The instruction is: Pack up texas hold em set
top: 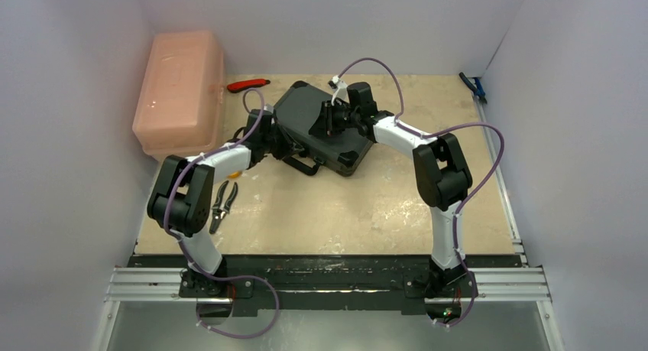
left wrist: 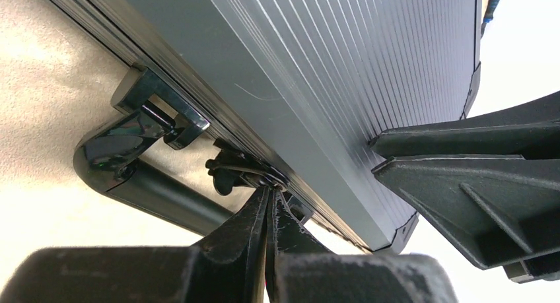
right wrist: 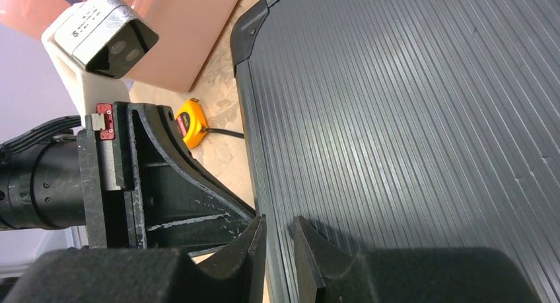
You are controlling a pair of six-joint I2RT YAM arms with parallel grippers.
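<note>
The black hard case [top: 306,114] lies shut in the middle of the table, its ribbed lid [right wrist: 409,118] up and its handle [top: 306,167] toward me. My left gripper [top: 279,141] is at the case's front edge; in the left wrist view it [left wrist: 271,192] is shut, tips against the metal latch [left wrist: 244,171] beside the handle [left wrist: 132,164]. My right gripper [top: 330,121] rests on top of the lid near its front edge; its jaws [right wrist: 277,234] stand a narrow gap apart with nothing between them. Chips, card deck and blue disc are out of view.
A translucent pink plastic box [top: 179,91] stands at the back left. A red tool [top: 248,84] lies behind the case, a yellow tape measure [right wrist: 190,121] left of it, black pliers [top: 223,202] near the left arm, and a blue tool [top: 474,86] at the back right.
</note>
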